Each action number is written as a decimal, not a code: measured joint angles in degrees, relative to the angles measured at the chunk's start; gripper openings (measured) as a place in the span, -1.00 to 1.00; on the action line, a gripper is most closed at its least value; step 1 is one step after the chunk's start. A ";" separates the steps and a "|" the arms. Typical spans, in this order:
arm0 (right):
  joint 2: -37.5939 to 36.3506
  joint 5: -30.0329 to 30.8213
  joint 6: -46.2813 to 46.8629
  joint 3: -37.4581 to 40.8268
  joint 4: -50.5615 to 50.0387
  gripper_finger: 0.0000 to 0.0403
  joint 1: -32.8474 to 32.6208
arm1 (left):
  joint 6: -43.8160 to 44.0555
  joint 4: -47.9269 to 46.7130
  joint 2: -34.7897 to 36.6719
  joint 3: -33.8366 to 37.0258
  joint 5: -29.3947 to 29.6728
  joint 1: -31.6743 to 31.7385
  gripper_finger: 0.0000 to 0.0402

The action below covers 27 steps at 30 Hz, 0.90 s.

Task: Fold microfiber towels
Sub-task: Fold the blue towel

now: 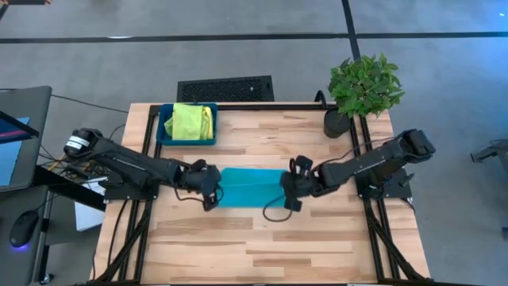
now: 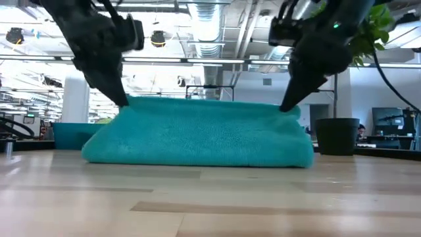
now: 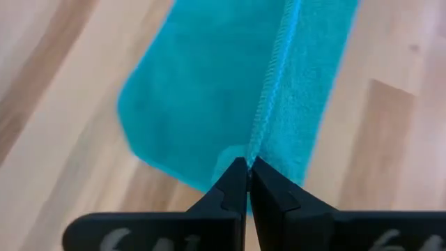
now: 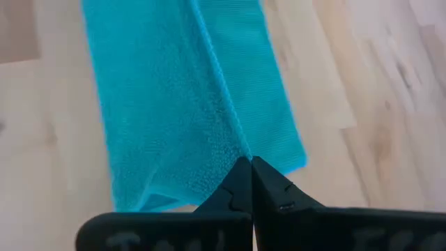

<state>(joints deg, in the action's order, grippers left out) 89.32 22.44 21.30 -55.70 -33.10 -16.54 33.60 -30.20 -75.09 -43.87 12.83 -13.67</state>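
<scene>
**Pinching the teal towel at both ends**

Looking straight down from the high view, the teal towel [image 1: 250, 187] lies at the middle of the wooden bench [image 1: 270, 246], stretched between the two arms. The left tool [image 1: 213, 189] meets its left end and the right tool [image 1: 287, 191] its right end. A dark-teal tray [image 1: 164, 127] at the bench's far left corner holds lime green and yellow towels [image 1: 193, 121], and a potted plant [image 1: 363, 89] stands at the far right corner.

From the low view, the teal towel [image 2: 204, 131] forms a long folded mound resting on the bench, its upper edge raised. Each arm comes down from above to one upper corner of it, touching the cloth there.

In the left wrist view, the left tool [image 3: 247, 178] has its fingers pressed together on the towel's stitched edge [image 3: 275, 77], which runs away from the tips in a raised ridge.

In the right wrist view, the right tool [image 4: 249, 174] is likewise clamped tight on a corner of the teal towel [image 4: 174, 90], the cloth rising in a crease from its tips.
</scene>
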 joint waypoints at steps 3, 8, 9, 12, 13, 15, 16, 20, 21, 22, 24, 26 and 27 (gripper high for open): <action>0.01 -0.10 -2.54 0.00 0.13 -0.95 2.55 | -0.97 1.46 0.00 1.67 0.04 2.58 -1.00; 0.02 -0.22 -4.85 -0.04 0.55 -0.95 5.31 | -1.10 3.26 0.00 3.59 0.10 6.50 -1.00; 0.02 -0.27 -4.83 -0.04 0.41 -0.94 5.61 | -1.54 3.80 0.00 3.66 0.02 7.01 -1.00; 0.02 -1.79 -4.83 0.05 -0.27 -0.91 6.26 | -4.92 5.93 0.00 3.77 0.00 7.84 -0.99; 0.02 -2.32 -4.83 0.07 -0.51 -0.90 6.48 | -6.32 6.88 0.00 3.80 -0.01 7.96 -0.98; 0.02 -3.01 -4.83 0.09 -0.80 -0.87 6.78 | -8.36 8.26 0.00 3.82 -0.01 8.02 -0.96; 0.02 -3.14 -4.83 0.09 -0.86 -0.85 6.93 | -8.96 8.56 0.00 3.82 -0.01 8.02 -0.94; 0.02 -3.13 -4.83 0.11 -0.84 -0.78 7.03 | -8.34 8.47 -0.02 3.87 1.30 8.03 -0.85; 0.02 -3.12 -4.83 0.12 -0.72 -0.75 7.04 | -7.92 8.39 -0.02 3.87 1.89 8.07 -0.82; 0.02 -3.13 -4.83 0.13 -0.59 -0.72 7.04 | -7.82 8.18 -0.02 3.87 2.50 8.07 -0.78; 0.02 -3.10 -4.83 0.11 -0.43 -0.66 7.04 | -7.94 8.00 -0.02 3.87 3.43 8.07 -0.70; 0.02 -3.10 -4.77 0.13 -0.28 -0.58 7.04 | -8.49 8.07 -0.02 3.87 4.19 8.07 -0.61; 0.02 -3.10 -4.55 0.11 -0.24 -0.53 7.04 | -8.90 8.11 -0.02 3.87 4.20 8.07 -0.57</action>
<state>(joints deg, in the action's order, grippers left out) 89.34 19.33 16.75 -55.59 -33.34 -9.50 24.69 -22.09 -75.11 -40.01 17.04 -5.61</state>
